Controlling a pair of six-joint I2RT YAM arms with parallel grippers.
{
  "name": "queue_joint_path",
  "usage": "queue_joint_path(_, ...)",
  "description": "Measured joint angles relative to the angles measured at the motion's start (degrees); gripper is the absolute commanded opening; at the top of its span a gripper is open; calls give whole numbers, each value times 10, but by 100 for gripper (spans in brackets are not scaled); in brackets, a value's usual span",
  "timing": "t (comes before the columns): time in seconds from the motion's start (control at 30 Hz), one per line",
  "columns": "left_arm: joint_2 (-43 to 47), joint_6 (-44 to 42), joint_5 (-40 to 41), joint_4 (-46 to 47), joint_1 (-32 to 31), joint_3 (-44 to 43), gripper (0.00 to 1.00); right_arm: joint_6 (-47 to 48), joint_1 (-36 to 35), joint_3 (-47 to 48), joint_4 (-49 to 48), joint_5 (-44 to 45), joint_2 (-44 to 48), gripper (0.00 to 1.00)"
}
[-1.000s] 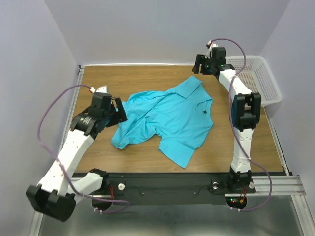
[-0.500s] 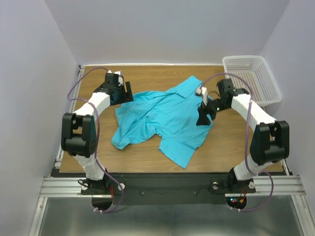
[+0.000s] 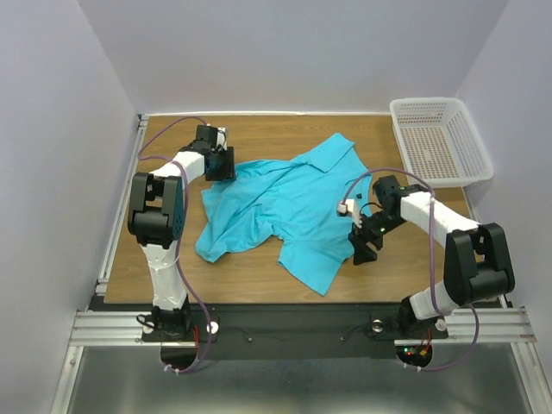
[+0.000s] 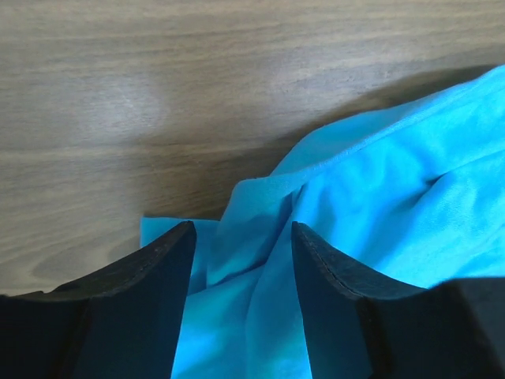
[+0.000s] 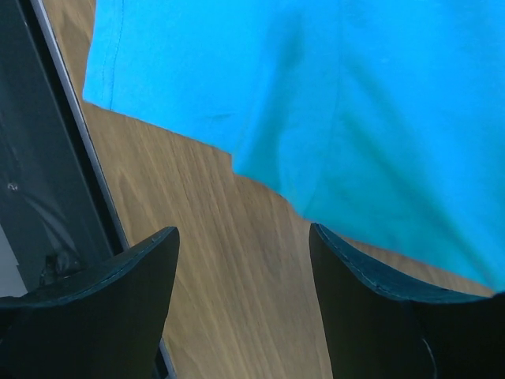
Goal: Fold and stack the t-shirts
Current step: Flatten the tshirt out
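Observation:
The turquoise t-shirt lies rumpled and unfolded on the middle of the wooden table, collar toward the right side. My left gripper sits low at the shirt's far left corner. In the left wrist view its jaws stand apart with a raised fold of the t-shirt between them, not pinched. My right gripper hovers at the shirt's near right shoulder. Seen from the right wrist, that gripper is open over bare wood, with the t-shirt's edge just beyond the fingertips.
A white mesh basket stands at the back right corner of the table. A metal rail runs along the table's near edge, close to my right gripper. Grey walls close in the left, back and right sides.
The left arm swung from the near left to the shirt's far left corner, and its jaws narrowed around a fold. The right gripper travelled from the back right, across the chest, to the near right shoulder.

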State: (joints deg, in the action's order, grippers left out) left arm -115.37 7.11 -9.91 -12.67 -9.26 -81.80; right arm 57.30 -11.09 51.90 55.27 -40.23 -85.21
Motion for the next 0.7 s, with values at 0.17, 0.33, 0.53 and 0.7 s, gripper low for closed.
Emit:
queue_joint_path(0.17,-11,-4,-21,-5,0,0,0,-40,-71,-37,-64,37,-2,72)
queue_joint_path(0.33,-11,-3,-25,-8,3,-7,0,-66,-125,-45,-125,76,-2,68)
queue_joint_path(0.53,-11,-5,-26,-22,24,-49,0,-76,-156,-60,-176,121,-1,27)
queue_joint_path(0.7,-25,-7,-20,-42,43,-113,0,-64,-202,-85,-202,163,23,2)
